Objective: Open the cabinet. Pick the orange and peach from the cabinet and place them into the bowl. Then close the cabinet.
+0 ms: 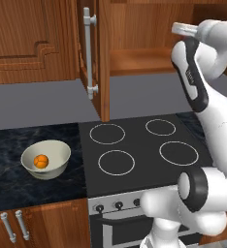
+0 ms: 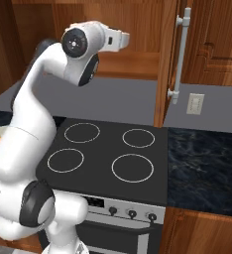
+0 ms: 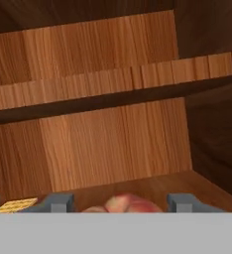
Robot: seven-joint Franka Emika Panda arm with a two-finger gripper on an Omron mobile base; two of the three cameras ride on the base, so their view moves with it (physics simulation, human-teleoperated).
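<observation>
The cabinet (image 1: 135, 60) stands with both doors swung open, its left door (image 1: 103, 58) and bar handle (image 1: 89, 53) edge-on. My arm reaches inside above the cabinet floor (image 2: 128, 67). In the hand view the peach (image 3: 133, 202), pinkish-red with a paler patch, sits on that floor between my fingertips (image 3: 56, 202). My gripper (image 3: 120, 203) is closed in on its sides, and the contact is hidden at the frame's lower edge. The orange (image 1: 40, 161) lies in the cream-white bowl (image 1: 59, 151) on the counter to the left of the stove.
A black stove top (image 1: 139, 140) with four burner rings lies below the cabinet. Dark marble counter (image 1: 13, 186) flanks it. The right door's handle (image 2: 180, 54) juts toward me. A yellow object (image 3: 16, 205) lies left of the gripper. A wall outlet (image 2: 195, 103) is on the right.
</observation>
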